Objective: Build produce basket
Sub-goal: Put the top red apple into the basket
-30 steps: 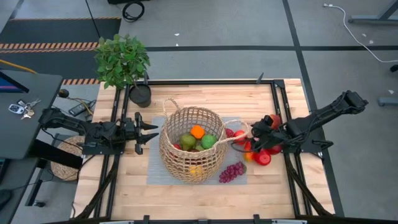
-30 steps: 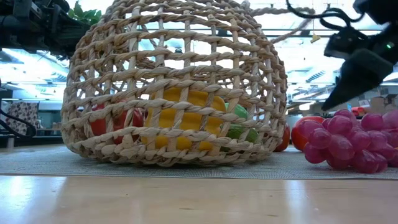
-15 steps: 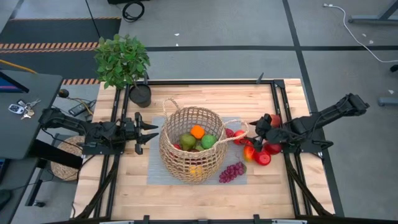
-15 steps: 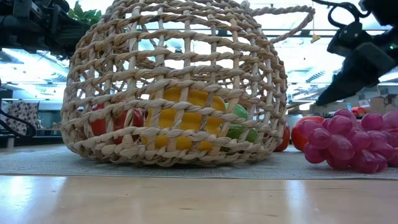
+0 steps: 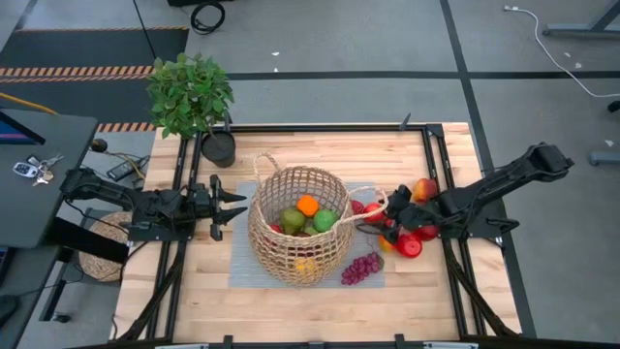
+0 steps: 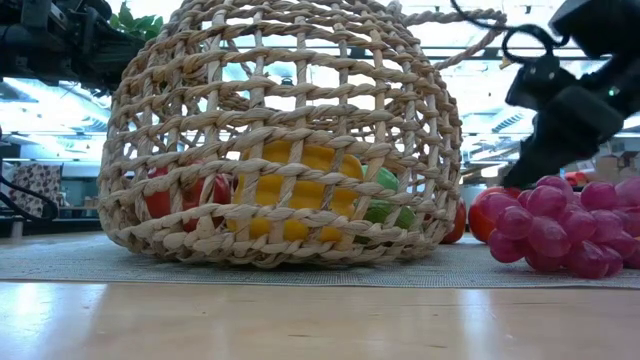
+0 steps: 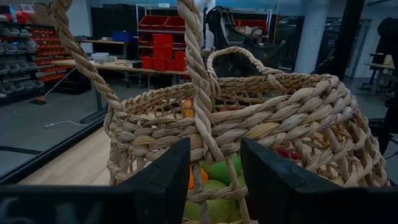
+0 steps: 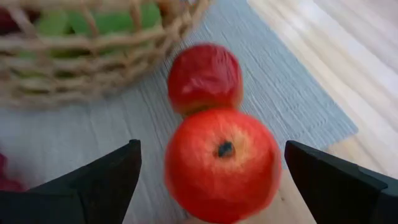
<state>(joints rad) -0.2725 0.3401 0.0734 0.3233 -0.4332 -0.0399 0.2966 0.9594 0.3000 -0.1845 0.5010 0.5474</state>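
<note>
Basket (image 5: 298,236) sits mid-desk (image 5: 436,291) on a grey mat, holding orange, green, yellow and red produce (image 5: 308,217). Right hand (image 5: 392,227) wide apart, empty, over a red apple (image 8: 222,165) beside the basket. Left hand (image 5: 229,202) partly apart, empty, at the basket's other side.

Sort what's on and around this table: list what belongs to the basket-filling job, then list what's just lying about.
Job:
basket
orange and green fruit inside it
red apple between the open right gripper fingers
grape bunch
grey mat

Lying about:
potted plant
keys on the side desk
left gripper, waiting beside the basket
</note>
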